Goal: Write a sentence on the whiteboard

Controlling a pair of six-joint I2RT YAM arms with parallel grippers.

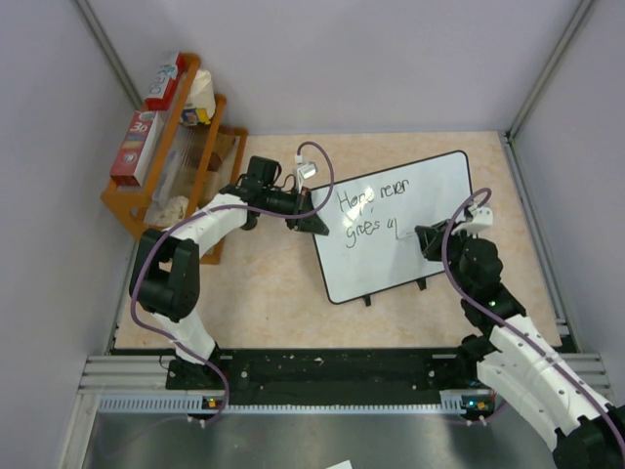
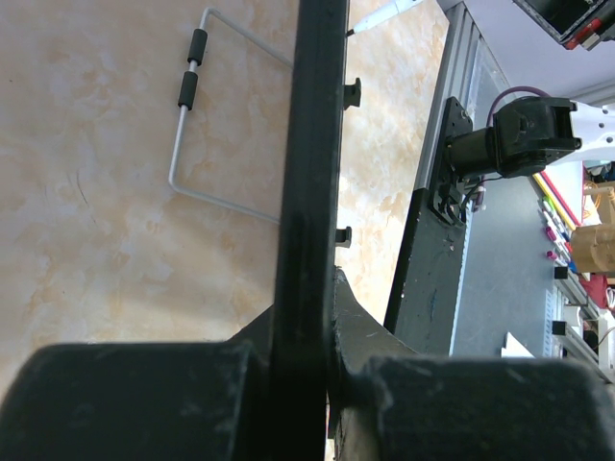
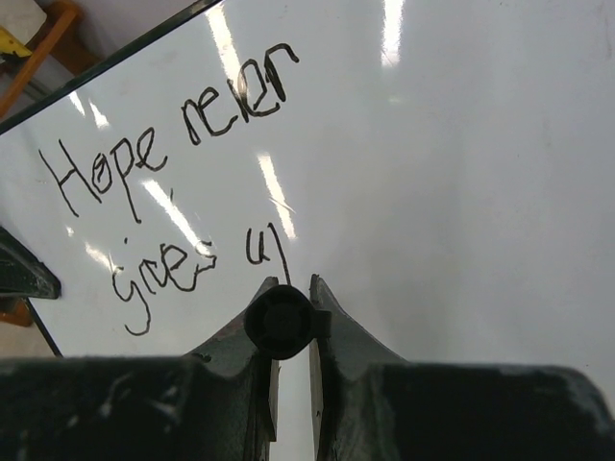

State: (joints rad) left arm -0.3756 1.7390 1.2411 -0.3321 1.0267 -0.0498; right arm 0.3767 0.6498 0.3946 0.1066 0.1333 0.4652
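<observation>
The whiteboard (image 1: 435,191) stands tilted on the table, its face toward the arms. The sentence (image 1: 376,210) reads "Hope never" over "gives u" plus a long downstroke, in thin dark strokes. My left gripper (image 1: 311,223) is shut on the board's left rim; in the left wrist view the black rim (image 2: 312,144) runs between the fingers of that gripper (image 2: 322,317). My right gripper (image 1: 430,239) is shut on a black marker (image 3: 279,320), seen end-on. It points at the whiteboard (image 3: 461,173) just below the last stroke of the sentence (image 3: 173,144). The marker's tip is hidden.
A wooden rack (image 1: 171,147) with boxes and packets stands at the back left. A wire stand (image 2: 183,144) shows behind the board, and small black feet (image 2: 352,92) stick out in front of it. A metal rail (image 1: 293,371) runs along the near edge, and grey walls close in the table.
</observation>
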